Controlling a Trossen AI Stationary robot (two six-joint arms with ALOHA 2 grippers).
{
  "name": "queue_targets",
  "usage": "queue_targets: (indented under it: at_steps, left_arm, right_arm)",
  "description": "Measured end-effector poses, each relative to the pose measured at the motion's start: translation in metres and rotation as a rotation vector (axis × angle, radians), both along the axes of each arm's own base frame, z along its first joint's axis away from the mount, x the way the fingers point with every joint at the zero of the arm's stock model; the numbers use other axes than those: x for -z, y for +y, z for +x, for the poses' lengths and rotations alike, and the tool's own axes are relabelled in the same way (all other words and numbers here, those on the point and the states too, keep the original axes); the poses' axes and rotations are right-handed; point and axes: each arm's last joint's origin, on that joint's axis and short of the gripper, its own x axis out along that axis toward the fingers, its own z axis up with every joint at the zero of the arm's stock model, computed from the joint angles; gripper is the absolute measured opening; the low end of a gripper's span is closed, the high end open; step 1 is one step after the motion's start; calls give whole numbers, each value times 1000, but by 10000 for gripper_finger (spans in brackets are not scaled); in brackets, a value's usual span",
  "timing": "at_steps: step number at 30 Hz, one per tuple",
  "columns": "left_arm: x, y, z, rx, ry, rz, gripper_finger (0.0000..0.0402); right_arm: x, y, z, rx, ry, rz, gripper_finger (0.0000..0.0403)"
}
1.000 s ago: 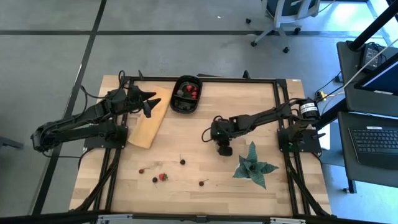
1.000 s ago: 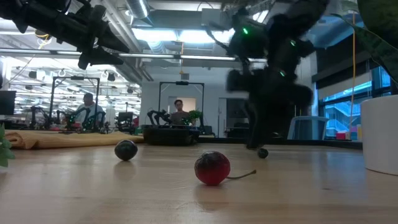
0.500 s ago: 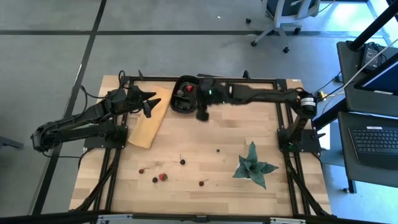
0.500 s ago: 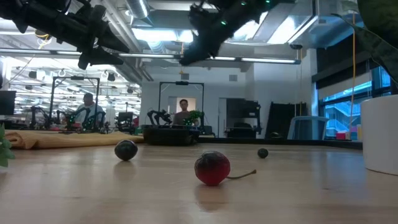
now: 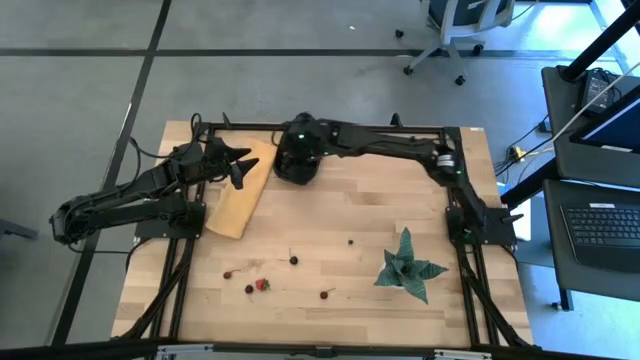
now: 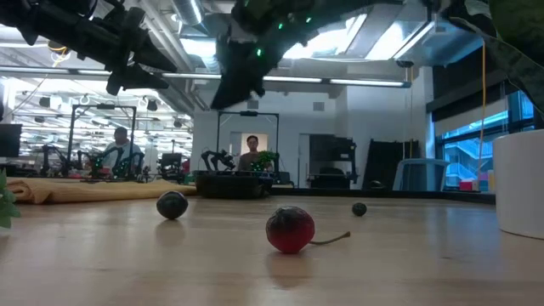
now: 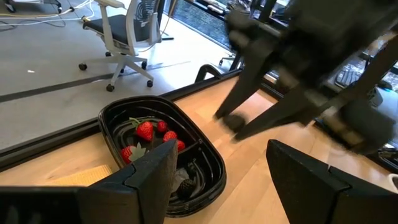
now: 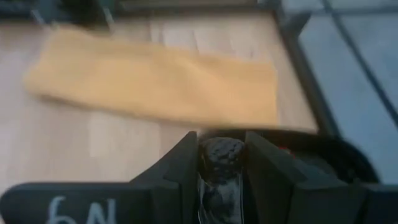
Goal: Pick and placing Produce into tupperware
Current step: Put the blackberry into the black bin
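I'm working in an open robotics lab: beyond my pale wooden table [image 5: 330,210] stand other arm rigs [image 6: 223,161], seated people [image 6: 119,146], white wheeled office chairs [image 7: 127,37], ceiling strip lights [image 6: 204,47].

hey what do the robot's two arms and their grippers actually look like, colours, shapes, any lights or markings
Both arms are dark, near-black, jointed links on black bases. The left gripper ends in two pointed, tapering fingers, which look broad and flat-faced in its own wrist view. The right arm shows a small green light near the right gripper. Its fingers are dark and blocky, and its body bears pale handwritten characters, roughly "6N". Black cables trail beside each base.
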Motion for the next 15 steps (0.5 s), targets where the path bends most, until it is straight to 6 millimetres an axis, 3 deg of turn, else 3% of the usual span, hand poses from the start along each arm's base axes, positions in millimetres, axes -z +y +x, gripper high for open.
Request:
queue_targets:
  at_steps: [7, 15]
  left_arm:
    - [0, 0, 0, -1, 2, -1, 240]
    - [0, -1, 0, 4, 3, -2, 240]
  right_arm:
    - [50, -18, 11, 59, 157, 76, 120]
    - [83, -30, 10, 156, 243, 171, 120]
